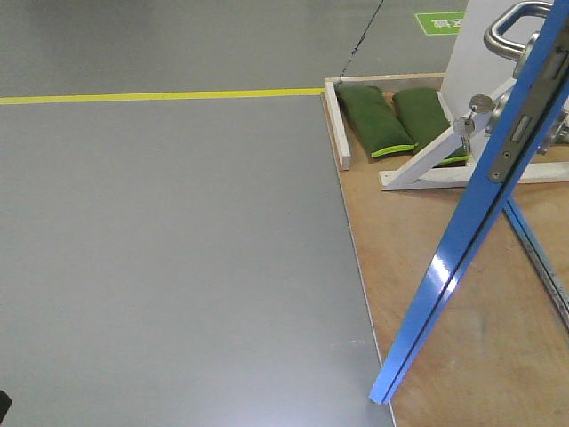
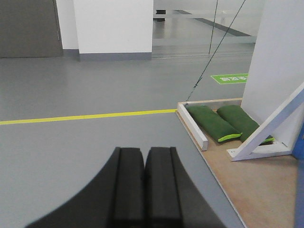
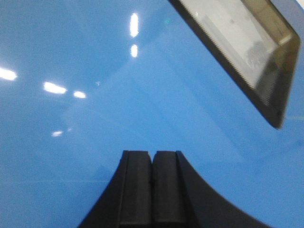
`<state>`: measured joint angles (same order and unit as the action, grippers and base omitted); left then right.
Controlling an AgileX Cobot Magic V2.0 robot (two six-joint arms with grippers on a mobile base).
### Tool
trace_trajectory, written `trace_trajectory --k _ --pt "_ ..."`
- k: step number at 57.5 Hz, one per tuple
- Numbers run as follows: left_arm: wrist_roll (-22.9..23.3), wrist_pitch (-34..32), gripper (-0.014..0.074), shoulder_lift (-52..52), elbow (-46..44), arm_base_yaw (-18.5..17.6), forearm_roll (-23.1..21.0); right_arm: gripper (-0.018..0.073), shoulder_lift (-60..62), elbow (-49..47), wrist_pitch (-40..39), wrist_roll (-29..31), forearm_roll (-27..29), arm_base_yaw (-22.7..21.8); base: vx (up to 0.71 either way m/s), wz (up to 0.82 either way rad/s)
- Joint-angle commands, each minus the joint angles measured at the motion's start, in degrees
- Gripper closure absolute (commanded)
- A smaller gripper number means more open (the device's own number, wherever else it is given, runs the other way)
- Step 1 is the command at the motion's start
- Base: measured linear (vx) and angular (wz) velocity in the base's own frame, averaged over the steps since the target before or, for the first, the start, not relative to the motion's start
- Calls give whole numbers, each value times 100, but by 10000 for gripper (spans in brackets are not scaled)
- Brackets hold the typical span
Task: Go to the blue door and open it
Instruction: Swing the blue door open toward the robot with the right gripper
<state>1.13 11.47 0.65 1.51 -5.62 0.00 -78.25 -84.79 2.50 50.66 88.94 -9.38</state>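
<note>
The blue door [image 1: 462, 258] stands edge-on at the right of the front view, swung out over the wooden platform, with a steel lever handle [image 1: 511, 31] near the top, a latch plate [image 1: 517, 138] on its edge and keys [image 1: 464, 129] hanging from the lock. In the right wrist view the door's glossy blue face [image 3: 118, 95] fills the frame, with a framed pane [image 3: 242, 52] at upper right. My right gripper [image 3: 152, 154] is shut and empty, close in front of that face. My left gripper [image 2: 144, 152] is shut and empty, over grey floor.
A plywood platform [image 1: 427, 294] carries the door frame. Two green sandbags [image 1: 378, 120] lie behind a white batten [image 1: 339, 124], beside a white diagonal brace [image 1: 436, 156]. A yellow floor line [image 1: 160, 95] crosses the grey floor. A white pillar [image 2: 114, 26] stands far back.
</note>
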Motion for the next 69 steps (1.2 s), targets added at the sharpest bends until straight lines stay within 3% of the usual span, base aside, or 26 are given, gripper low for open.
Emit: trace_trajectory --k 1,24,53,69 --pt "37 -500 524 81 -141 -11 -33 561 -93 -111 505 87 -90 67 0 0" --pt "37 -500 524 81 -141 -11 -33 561 -205 -111 1157 83 -53 72 0 0" --pt "37 -500 524 81 -141 -11 -33 561 -357 582 1135 83 -164 72 0 0" --pt "37 -500 524 81 -141 -11 -33 561 -387 583 1017 83 -148 610 0 0"
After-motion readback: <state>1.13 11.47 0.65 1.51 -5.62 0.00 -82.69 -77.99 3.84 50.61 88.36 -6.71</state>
